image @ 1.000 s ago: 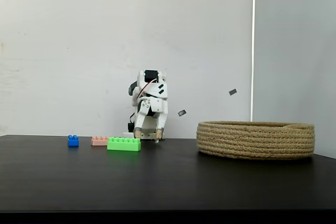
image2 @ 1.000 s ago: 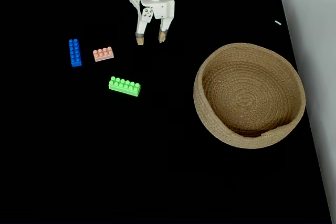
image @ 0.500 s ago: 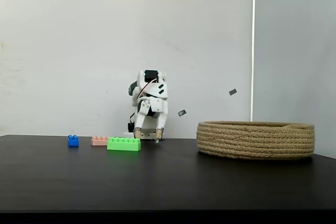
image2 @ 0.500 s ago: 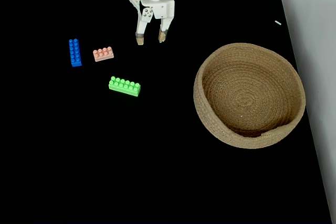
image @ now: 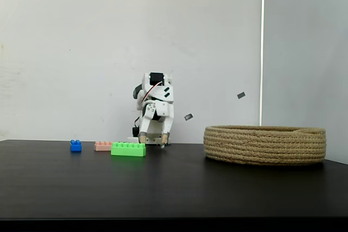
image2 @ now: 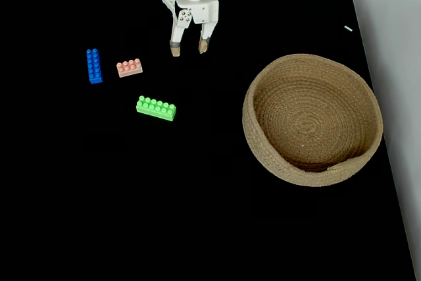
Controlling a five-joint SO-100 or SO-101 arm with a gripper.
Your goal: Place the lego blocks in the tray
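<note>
Nothing has shifted since the earlier frames: bricks, basket and arm sit exactly as they did. Three lego blocks lie on the black table (image2: 197, 215), none of them in the tray (image2: 313, 120), a round coiled-rope basket on the right of a fixed view that looks down. Taking the tray as the landmark, the green brick (image2: 156, 108) lies well to its left, the pink brick (image2: 129, 68) farther left and up from the green one, and the blue brick (image2: 94, 66) just beyond the pink, farthest from the tray. All three sit apart from one another. The gripper (image2: 187, 47) hangs up and left of the tray, near the table's far edge, its two tan-tipped fingers spread apart with nothing between them. In a fixed view from the side, a plain white wall (image: 81, 52) stands behind the table.
</note>
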